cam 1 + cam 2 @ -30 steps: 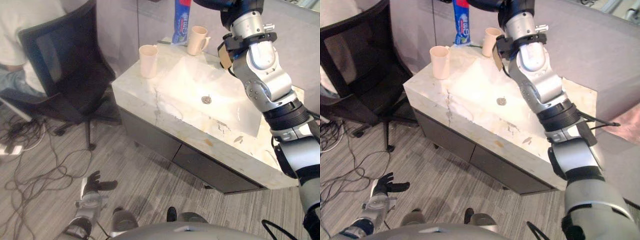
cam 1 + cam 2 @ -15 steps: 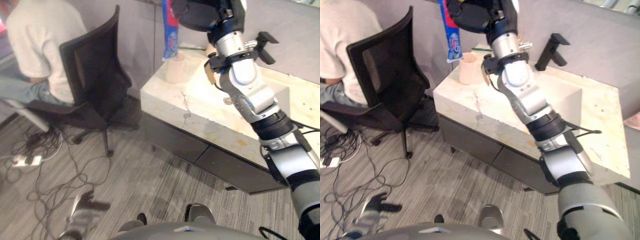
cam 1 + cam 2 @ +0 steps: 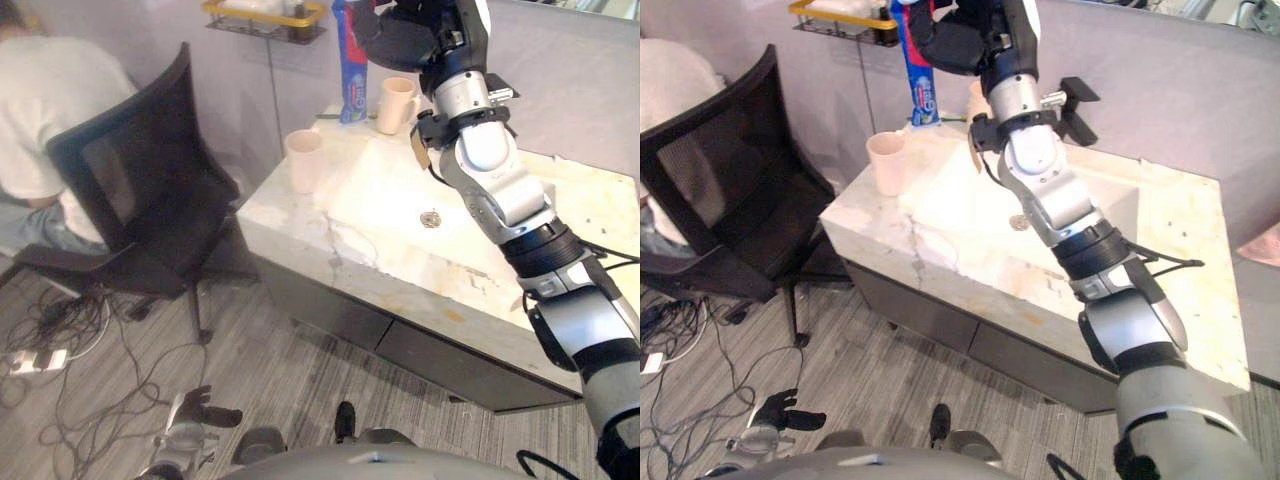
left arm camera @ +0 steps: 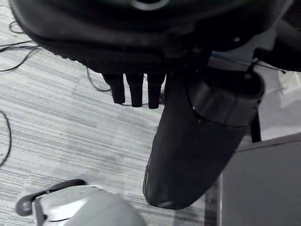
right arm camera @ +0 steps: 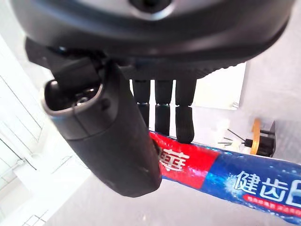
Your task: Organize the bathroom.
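At the far left of the left eye view a person [image 3: 45, 130] in a pale top sits turned away, with a black mesh office chair [image 3: 140, 210] just behind them on grey striped carpet [image 3: 270, 370] strewn with dark cables [image 3: 60, 330]. In the lower left the left robot hand [image 3: 195, 415] hangs low over the floor, its fingers straight and spread, holding nothing. At top centre a yellow-rimmed wire shelf [image 3: 265, 18] is fixed to the grey wall. Right of centre stands the table [image 3: 300, 215], a pale marble vanity with a sunken basin, a round drain [image 3: 431, 218] and dark drawer fronts below. A cream cup [image 3: 304, 161] stands near its left corner; a cream mug [image 3: 396, 104] stands further back. A black tap [image 3: 1072, 108] shows in the right eye view. The right robot hand [image 3: 400, 40], raised at top centre, is clamped on a toothpaste tube [image 3: 354, 70], which hangs upright above the table's back edge beside the mug. The tube is blue and red with large white lettering.
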Available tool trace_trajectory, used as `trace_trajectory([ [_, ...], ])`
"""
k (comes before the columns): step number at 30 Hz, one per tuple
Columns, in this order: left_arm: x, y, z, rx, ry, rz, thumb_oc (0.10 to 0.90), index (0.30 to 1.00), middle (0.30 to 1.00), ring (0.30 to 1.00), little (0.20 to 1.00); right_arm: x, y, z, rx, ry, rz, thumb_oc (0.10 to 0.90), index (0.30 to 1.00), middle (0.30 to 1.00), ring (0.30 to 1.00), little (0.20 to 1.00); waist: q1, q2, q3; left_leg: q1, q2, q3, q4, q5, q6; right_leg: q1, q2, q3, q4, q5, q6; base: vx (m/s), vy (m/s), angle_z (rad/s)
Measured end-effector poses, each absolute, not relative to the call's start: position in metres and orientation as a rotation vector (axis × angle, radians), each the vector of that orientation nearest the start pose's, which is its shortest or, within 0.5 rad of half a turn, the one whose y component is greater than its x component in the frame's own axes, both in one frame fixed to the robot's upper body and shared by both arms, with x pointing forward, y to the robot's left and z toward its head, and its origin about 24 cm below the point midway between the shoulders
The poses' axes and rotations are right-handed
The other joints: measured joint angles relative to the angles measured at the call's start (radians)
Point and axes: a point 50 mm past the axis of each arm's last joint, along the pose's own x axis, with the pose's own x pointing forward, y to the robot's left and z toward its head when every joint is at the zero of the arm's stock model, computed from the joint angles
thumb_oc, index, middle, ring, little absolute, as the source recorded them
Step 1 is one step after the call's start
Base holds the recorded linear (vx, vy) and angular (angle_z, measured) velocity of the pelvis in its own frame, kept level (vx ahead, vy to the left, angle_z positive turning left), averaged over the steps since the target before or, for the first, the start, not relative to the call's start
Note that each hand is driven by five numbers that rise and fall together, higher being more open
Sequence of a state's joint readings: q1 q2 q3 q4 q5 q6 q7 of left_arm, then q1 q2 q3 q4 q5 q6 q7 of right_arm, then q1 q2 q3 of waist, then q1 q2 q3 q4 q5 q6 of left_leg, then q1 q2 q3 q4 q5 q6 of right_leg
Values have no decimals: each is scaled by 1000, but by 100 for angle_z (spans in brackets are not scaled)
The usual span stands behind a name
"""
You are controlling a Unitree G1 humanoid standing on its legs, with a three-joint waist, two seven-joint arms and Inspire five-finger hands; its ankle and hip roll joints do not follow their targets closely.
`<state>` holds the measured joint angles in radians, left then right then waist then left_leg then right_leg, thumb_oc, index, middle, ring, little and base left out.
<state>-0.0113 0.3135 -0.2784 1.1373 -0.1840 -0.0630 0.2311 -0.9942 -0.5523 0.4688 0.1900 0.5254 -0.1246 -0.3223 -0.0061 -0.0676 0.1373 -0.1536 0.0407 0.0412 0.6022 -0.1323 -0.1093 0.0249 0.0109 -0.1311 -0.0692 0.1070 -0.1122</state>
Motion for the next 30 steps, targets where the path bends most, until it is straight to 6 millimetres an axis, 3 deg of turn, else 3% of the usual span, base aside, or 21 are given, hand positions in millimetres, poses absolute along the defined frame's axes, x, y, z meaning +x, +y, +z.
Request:
trace_trajectory([
  [3,129,250,-141,408,1020,226,800,900,900,900,900,345,-93,280,-87,-700,226,400,300,300,300,300,-28,-2,3,10,12,6,-350,48,61,26,36,8,-16,-8,9,236,171,-20],
  [4,133,249,-140,417,1011,216,800,900,900,900,900,345,-92,280,-83,-701,226,400,300,300,300,300,-31,-3,4,17,18,14,-411,72,56,26,40,8,-16,-10,8,121,94,-5],
  [7,153,238,-135,435,952,166,800,900,900,900,900,343,-90,280,-86,-704,237,400,300,300,300,300,-45,-6,3,43,40,27,-475,129,69,28,45,6,-15,-27,20,188,185,2],
  [9,154,233,-136,449,947,143,800,900,900,900,900,341,-89,282,-83,-715,245,400,300,300,300,300,-57,20,-4,114,44,-2,-557,162,63,28,56,10,-10,-38,38,121,132,1],
  [10,152,233,-137,450,955,145,800,900,900,900,900,340,-89,281,-77,-717,246,400,300,300,300,300,-60,18,-6,138,38,4,-609,194,46,28,49,16,-9,-36,53,115,110,-15],
  [11,149,233,-138,453,963,148,800,900,900,900,900,340,-89,280,-77,-716,250,400,300,300,300,300,-56,19,-5,162,25,15,-648,210,57,29,34,27,-9,-42,68,119,112,-13],
  [17,137,247,-140,491,1010,171,800,900,900,900,900,339,-87,277,-70,-707,260,400,300,300,300,300,-33,27,-4,192,-30,23,-684,217,71,31,-27,30,17,-77,123,89,96,4],
  [22,137,255,-137,521,1004,186,800,900,900,900,900,337,-76,274,-36,-701,296,400,300,300,300,300,-16,37,-2,206,-35,21,-685,212,77,49,-31,29,14,-79,127,37,37,5],
  [30,138,247,-139,515,995,163,800,900,900,900,900,336,-68,268,-12,-683,323,400,300,300,300,300,-25,47,-2,214,-19,27,-688,196,90,53,-16,33,16,-81,131,8,-8,-2],
])
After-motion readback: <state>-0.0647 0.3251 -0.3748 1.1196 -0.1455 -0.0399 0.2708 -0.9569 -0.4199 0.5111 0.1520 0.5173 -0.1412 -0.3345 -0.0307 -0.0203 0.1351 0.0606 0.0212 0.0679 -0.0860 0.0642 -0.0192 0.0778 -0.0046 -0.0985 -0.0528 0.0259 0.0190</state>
